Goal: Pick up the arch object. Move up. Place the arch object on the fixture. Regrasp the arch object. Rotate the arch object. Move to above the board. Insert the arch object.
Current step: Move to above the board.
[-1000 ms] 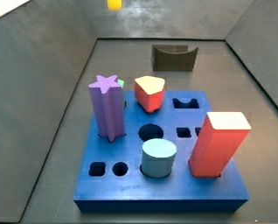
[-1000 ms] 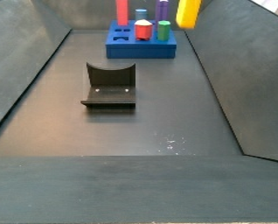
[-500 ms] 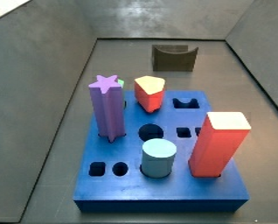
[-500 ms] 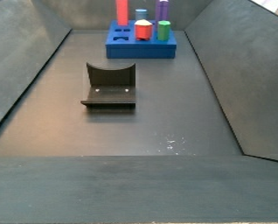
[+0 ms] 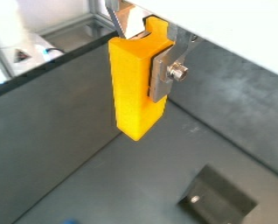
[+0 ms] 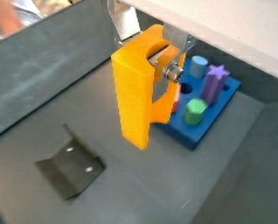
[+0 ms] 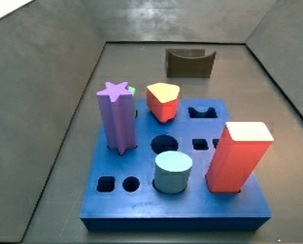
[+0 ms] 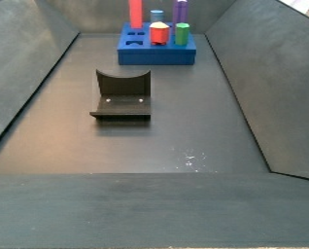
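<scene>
In both wrist views my gripper (image 5: 142,61) (image 6: 149,77) is shut on the arch object (image 5: 135,92) (image 6: 132,101), a yellow-orange block that hangs high above the floor with its notched end up between the silver fingers (image 5: 165,72). Neither side view shows the gripper or the block. Far below stands the dark fixture (image 5: 223,199) (image 6: 69,166) (image 7: 190,63) (image 8: 120,94), with nothing on it. At the other end of the floor lies the blue board (image 6: 202,133) (image 7: 122,205) (image 8: 157,55) with its coloured pegs.
The board carries a purple star peg (image 7: 116,119), a red rounded-triangle peg with a yellow top (image 7: 163,101), a light blue cylinder (image 7: 173,172) and a tall red square peg (image 7: 239,155). Several holes are open. Sloping grey walls (image 8: 34,88) enclose the floor.
One second ago the yellow block showed at the top edge of both side views. It has since risen out of them. Board and fixture have not moved.
</scene>
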Tool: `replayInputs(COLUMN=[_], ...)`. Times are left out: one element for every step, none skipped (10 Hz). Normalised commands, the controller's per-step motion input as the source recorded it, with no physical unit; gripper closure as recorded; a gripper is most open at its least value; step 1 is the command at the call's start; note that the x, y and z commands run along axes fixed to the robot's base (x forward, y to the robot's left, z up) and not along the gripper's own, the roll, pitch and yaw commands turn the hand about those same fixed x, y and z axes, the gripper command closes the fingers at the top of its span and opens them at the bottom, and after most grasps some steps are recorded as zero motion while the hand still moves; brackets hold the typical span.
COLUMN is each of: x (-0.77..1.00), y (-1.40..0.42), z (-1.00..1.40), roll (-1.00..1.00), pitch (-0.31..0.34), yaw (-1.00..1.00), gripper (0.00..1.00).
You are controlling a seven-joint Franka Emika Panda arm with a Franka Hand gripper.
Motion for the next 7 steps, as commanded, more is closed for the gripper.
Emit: replayInputs(x=[0.25,0.25,0.25,0.27,0.28,0.31,0.25], y=[-1.0,-1.0,-1.0,-1.0,-1.0,-0.98,-0.72], z=[-0.01,-0.01,0.0,0.0,0.01,0.01,0.02], roll=[-0.1,-0.03,-0.03,-0.01,0.0,-0.01,0.01], pitch=[0.351,0.243,0.149,0.124,0.122,0.131,0.132], yaw=[0.01,0.01,0.01,0.01,0.01,0.01,0.01], gripper=[1.0,1.0,1.0,1.0,1.0,1.0,1.0])
